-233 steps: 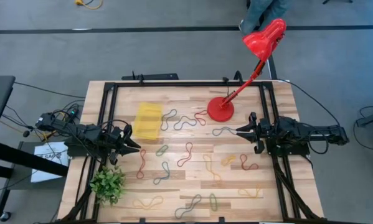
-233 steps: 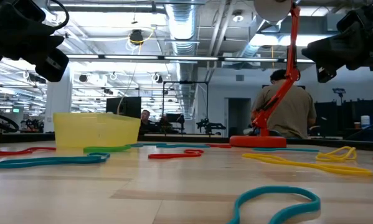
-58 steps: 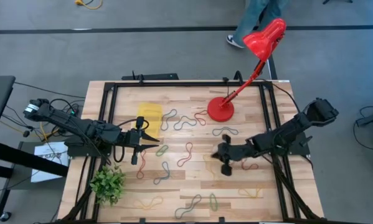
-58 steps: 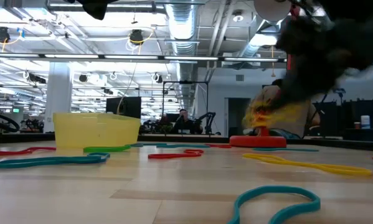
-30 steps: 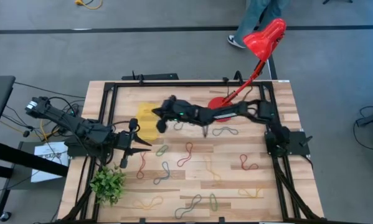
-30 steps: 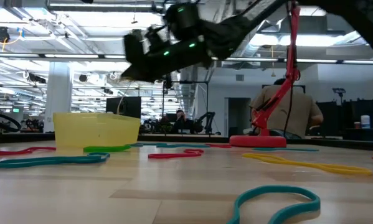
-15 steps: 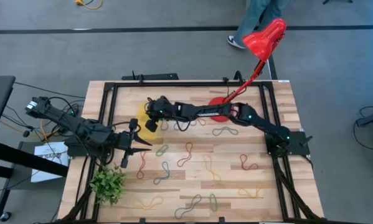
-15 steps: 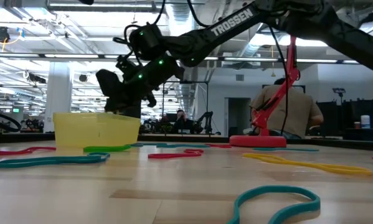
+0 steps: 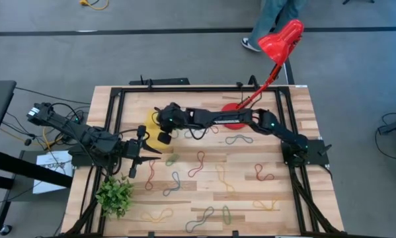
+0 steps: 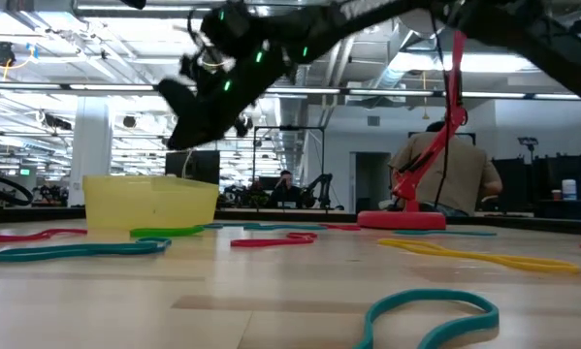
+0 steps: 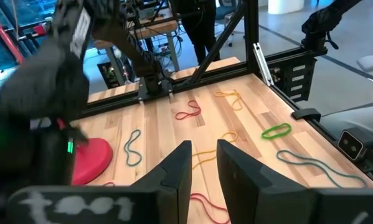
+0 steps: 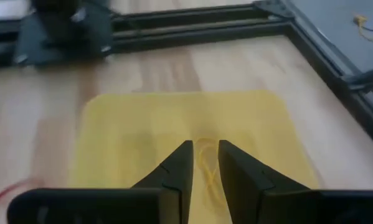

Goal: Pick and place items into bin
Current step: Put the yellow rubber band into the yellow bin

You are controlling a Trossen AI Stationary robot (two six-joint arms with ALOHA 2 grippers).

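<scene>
— Does the right gripper [image 9: 159, 127] hold anything?

— No. Its own wrist view shows the two fingers [image 12: 174, 163] a little apart, with a narrow gap and nothing between them. It hangs just above the bin [image 12: 130, 137]. One yellow loop [image 12: 206, 163] lies on the bin floor under the gap, but its shape is faint against the yellow plastic.

— Can the high view confirm this?

— Only partly. There the right arm reaches across the table [image 9: 283, 218] and covers one side of the bin [image 9: 150, 129], so what lies inside is hidden. In the low view the right gripper [image 10: 178, 131] is a dark blur over the bin [image 10: 149, 202], and the translucent wall does not show the contents.

— And the left gripper [image 9: 155, 151]?

— It waits near the bin, above the table, fingers [image 11: 177, 168] narrowly parted and empty.

— What else is cut off?

— In the low view the nearest teal loop [image 10: 426, 310] runs out at the lower edge. Many other loops [image 9: 198, 162] lie spread on the wood, well apart from the bin. Farther back, the right arm hides part of the red lamp base [image 9: 236, 119]. Beyond the table a person [image 10: 455, 174] shows from behind, half covered by the lamp's arm.
</scene>
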